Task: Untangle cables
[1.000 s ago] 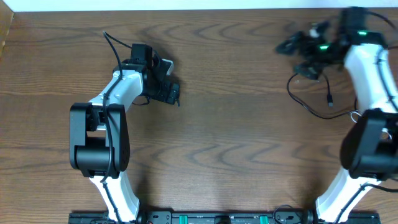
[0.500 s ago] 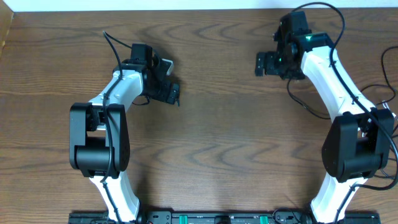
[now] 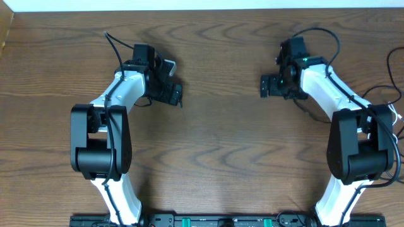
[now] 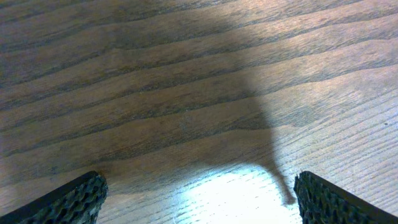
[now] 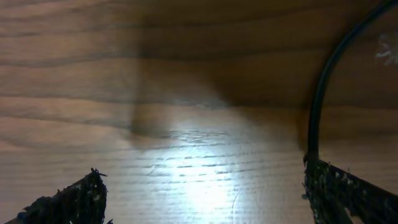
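Left side: the left gripper (image 3: 170,90) sits where it sat a second ago, over the table (image 3: 214,145) left of centre. No change in pose. In its wrist view the fingers stand wide apart with only bare wood between them; it holds nothing.

Centre-right: the change is all in the right arm. A second ago the right gripper (image 3: 270,85) was at the far right rear of the table, blurred, above the cords. It has since swung inward and now is low right of centre, pointing left. Its wrist view shows the fingers spread wide over bare wood and nothing in its grasp. One black cord (image 5: 320,93) curves down beside its right finger, outside the gap.

Far right: the thin black cords (image 3: 386,90) lie by the table's right edge, partly hidden under the right arm. A bit of what looks like the white cord (image 3: 396,115) shows at the very edge.

Judgement: the arm has come down beside a cord without carrying any along. This reads as a release or a repositioning between pulls. Whether the cords are now separated cannot be told, as the arm covers most of them.
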Controlling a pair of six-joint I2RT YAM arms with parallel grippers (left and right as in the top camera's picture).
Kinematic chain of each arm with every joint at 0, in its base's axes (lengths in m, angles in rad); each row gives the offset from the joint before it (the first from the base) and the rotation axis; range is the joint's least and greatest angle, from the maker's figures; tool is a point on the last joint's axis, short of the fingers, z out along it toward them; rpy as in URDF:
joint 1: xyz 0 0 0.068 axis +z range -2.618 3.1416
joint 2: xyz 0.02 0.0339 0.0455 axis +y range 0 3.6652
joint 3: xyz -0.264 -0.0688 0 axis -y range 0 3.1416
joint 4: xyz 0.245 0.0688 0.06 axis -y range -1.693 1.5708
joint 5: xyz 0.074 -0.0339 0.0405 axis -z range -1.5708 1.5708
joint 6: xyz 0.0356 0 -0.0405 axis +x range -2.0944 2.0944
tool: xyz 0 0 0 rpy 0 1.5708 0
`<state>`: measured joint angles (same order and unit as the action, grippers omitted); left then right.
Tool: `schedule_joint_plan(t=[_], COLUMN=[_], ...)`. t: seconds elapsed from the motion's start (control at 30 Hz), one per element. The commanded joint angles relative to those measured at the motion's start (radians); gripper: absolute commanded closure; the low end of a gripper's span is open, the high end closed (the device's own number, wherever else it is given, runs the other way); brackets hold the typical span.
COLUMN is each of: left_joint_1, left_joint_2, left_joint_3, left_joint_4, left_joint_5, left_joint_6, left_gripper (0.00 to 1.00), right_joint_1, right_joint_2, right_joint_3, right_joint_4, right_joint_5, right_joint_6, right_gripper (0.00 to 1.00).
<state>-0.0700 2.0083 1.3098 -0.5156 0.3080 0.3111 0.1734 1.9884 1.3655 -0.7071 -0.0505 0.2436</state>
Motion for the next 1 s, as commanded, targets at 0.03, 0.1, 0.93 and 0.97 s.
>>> schedule_joint_plan(t=[0.03, 0.1, 0.93, 0.97], left_joint_1=[0.002, 0.002, 0.002, 0.002], left_joint_2=[-0.013, -0.013, -0.013, -0.013], left_joint_3=[0.003, 0.003, 0.003, 0.003], left_joint_4=[0.001, 0.001, 0.001, 0.001], left_joint_5=[-0.003, -0.003, -0.003, -0.003], left_joint_6=[-0.009, -0.009, -0.009, -0.009], left_gripper=[0.02, 0.03, 0.03, 0.02], right_joint_1=[-0.006, -0.022, -0.504, -0.544], right_joint_2=[-0.023, -0.023, -0.023, -0.023], right_joint_3=[-0.049, -0.062, -0.104, -0.104], right_joint_4=[0.019, 0.020, 0.061, 0.061], right_joint_5=[0.066, 0.090, 0.254, 0.254], right_joint_6=[0.003, 0.003, 0.014, 0.014], right_gripper=[0.01, 0.01, 0.07, 0.08])
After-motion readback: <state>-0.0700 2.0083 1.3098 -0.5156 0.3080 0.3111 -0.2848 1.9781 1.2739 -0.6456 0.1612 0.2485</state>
